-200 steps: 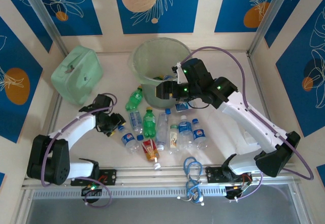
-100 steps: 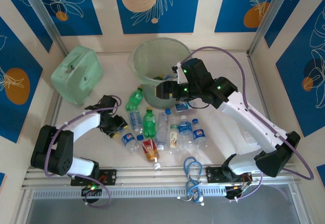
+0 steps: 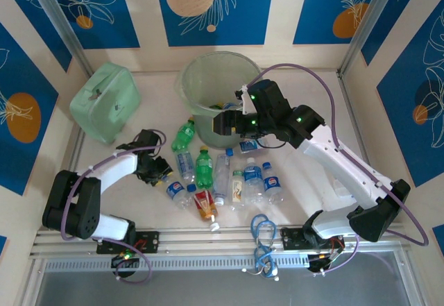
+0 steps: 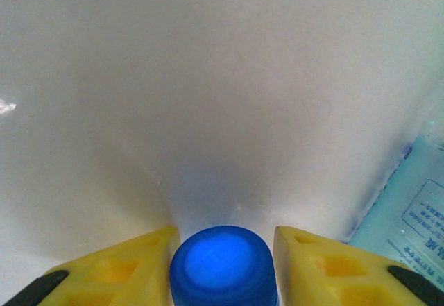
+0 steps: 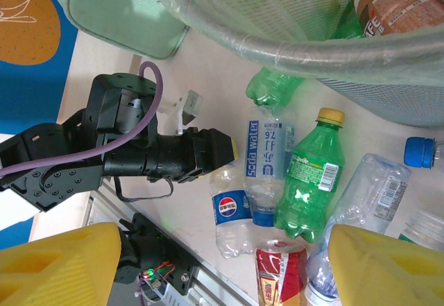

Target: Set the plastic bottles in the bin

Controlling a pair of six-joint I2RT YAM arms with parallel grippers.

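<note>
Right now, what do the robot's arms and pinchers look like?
The left arm and right arm are white tubes with chunky black joints, each trailing a looping purple cable. Small green lights glow on the right arm. The fingers are blocky yellow wedges with hollow cut-outs.

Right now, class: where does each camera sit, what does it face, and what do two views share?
Top external: overhead behind the bases, facing down; bin, left arm, right arm.
Left wrist: low, facing down at the table; own fingers press a blue-capped bottle.
Right wrist: beside the bin, facing down; own fingers, left arm.
Shared: top and right wrist show the yellow-capped green bottle.
</note>
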